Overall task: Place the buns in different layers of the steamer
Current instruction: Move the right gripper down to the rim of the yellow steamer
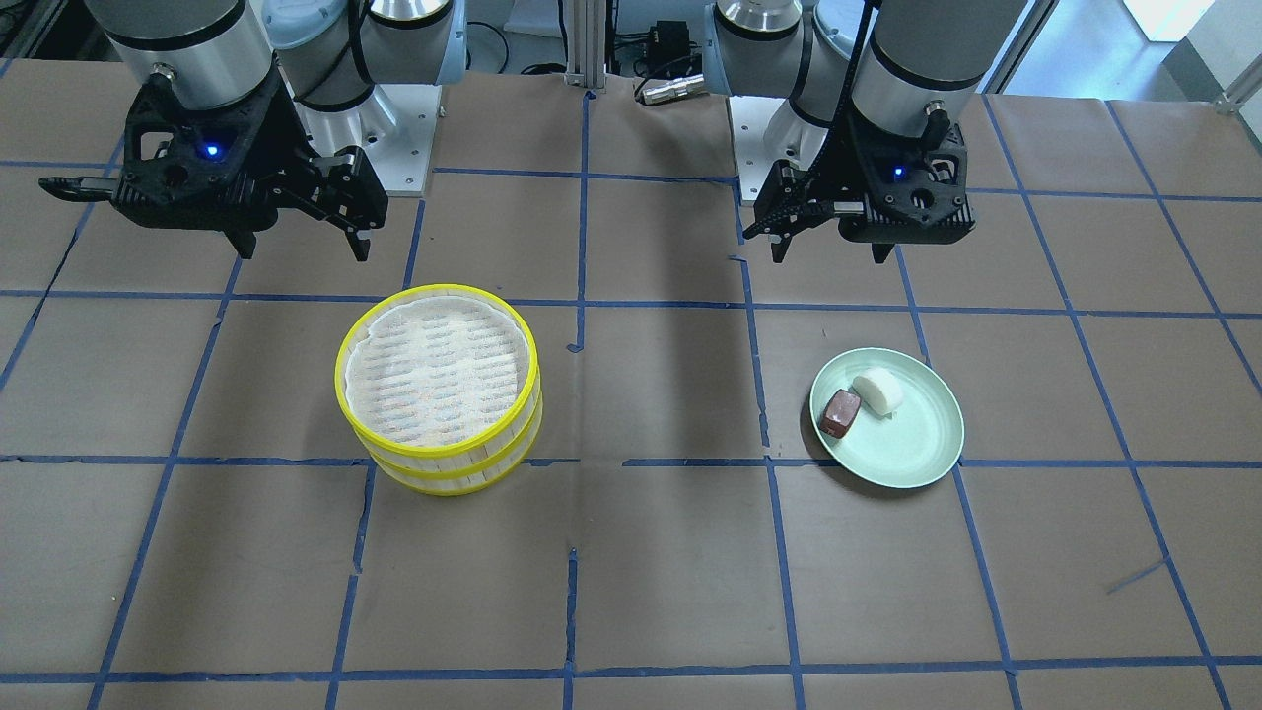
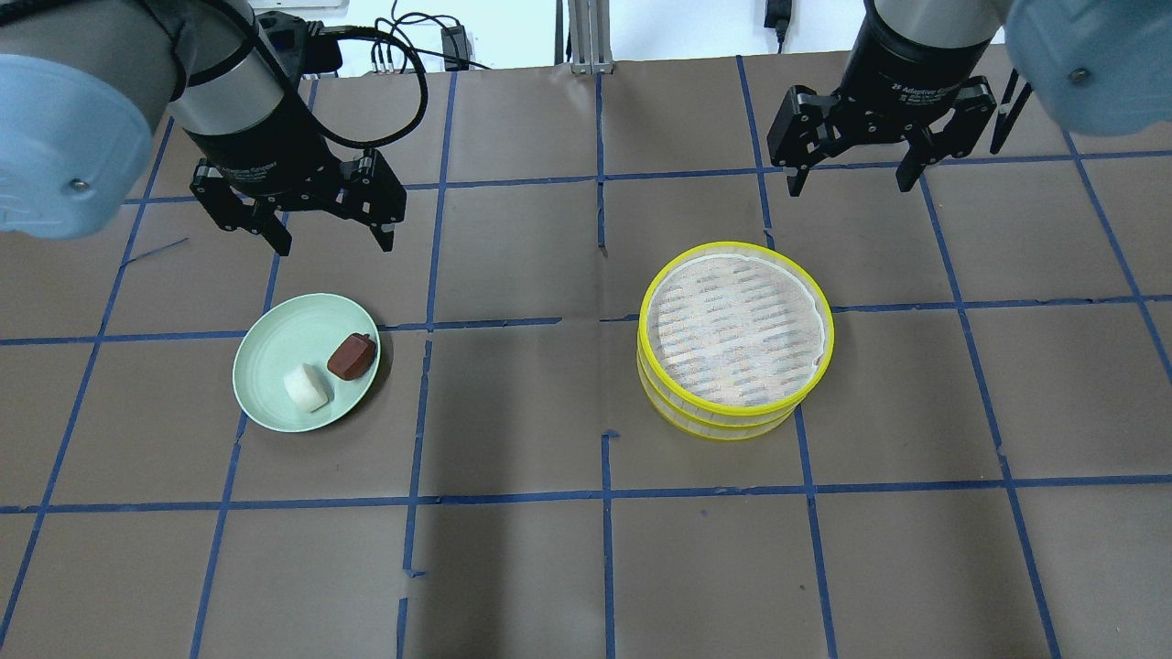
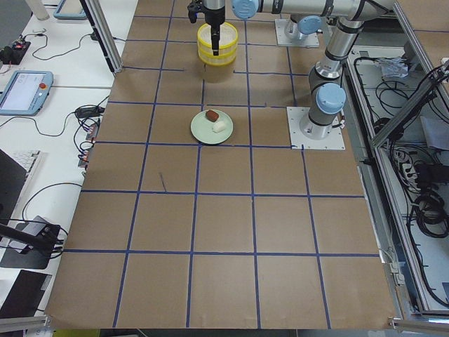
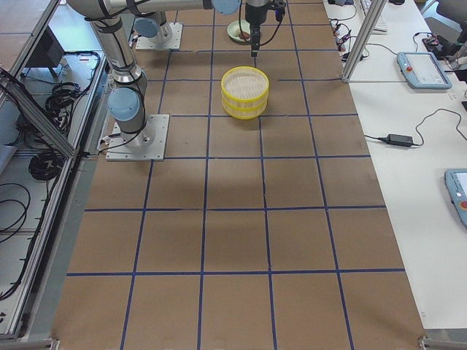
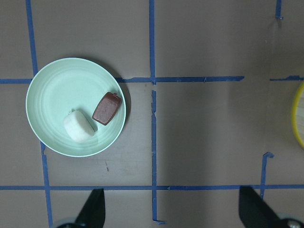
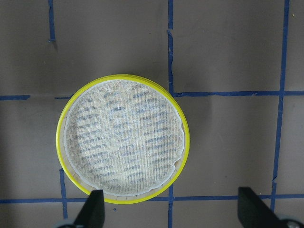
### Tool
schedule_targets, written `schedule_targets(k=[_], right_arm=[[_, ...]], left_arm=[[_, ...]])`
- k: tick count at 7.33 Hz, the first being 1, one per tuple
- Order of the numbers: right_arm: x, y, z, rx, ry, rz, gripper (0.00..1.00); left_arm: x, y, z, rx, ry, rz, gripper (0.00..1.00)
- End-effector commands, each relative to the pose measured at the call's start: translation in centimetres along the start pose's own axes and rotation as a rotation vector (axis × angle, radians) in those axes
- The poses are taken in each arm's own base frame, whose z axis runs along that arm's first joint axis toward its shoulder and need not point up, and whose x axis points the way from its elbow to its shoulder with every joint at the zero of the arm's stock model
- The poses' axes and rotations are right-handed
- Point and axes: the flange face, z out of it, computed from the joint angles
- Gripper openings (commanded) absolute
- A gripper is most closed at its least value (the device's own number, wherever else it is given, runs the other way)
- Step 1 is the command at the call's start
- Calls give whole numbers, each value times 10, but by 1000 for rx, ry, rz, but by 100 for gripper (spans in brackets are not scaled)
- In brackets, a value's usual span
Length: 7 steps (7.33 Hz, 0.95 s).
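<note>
Table (image 2: 549,567), papered brown and gridded in blue tape, is noted as the work surface. Left arm (image 2: 238,101) is held raised on the plate's side and right arm (image 2: 925,37) on the steamer's side. This arrangement is judged to give each arm one station: picking to the left, layer handling to the right.

Steamer (image 2: 737,328) is found near the table's middle, well apart from the plate, with its two layers stacked. Top layer (image 1: 439,365) is seen lined in white and bare, and the inside of lower layer (image 1: 449,480) is covered by it (contents cannot be told). Because of the stacking, it is judged that the upper layer must be lifted off before the lower can be loaded. Plate (image 2: 284,339) is set flat within the left arm's reach.

Left gripper (image 2: 334,245) is hung above the table near the plate, not directly over it, pointing down, jaws spread wide, nothing held. Right gripper (image 2: 851,186) is hung likewise near the steamer, jaws equally wide, nothing gripped. The spread is taken as readiness for a first grasp.

White bun (image 2: 306,387) and brown bun (image 2: 352,356) are found lying close side by side on the plate, the brown one toward the rim nearer the steamer. Neither is in a layer, so the task is assessed as not yet begun.
</note>
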Motion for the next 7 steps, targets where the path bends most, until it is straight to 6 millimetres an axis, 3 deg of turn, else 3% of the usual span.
schedule_targets(k=[1,3,4,5,7], right_arm=[[2,-1,-2,9,-3,16,100],[0,1,15,-15,2,34,100],[2,-8,29,15,-4,45,100],[1,-22,59,11,-2,39,100],[23,-26,117,-15,-4,74,100]], left_arm=[[0,0,2,-4,3,-1,100],[0,1,7,-10,-6,1,100],[0,1,8,-7,-6,-1,100],[0,0,10,-10,-6,-1,100],[-1,-4,15,-19,-5,-2,100]])
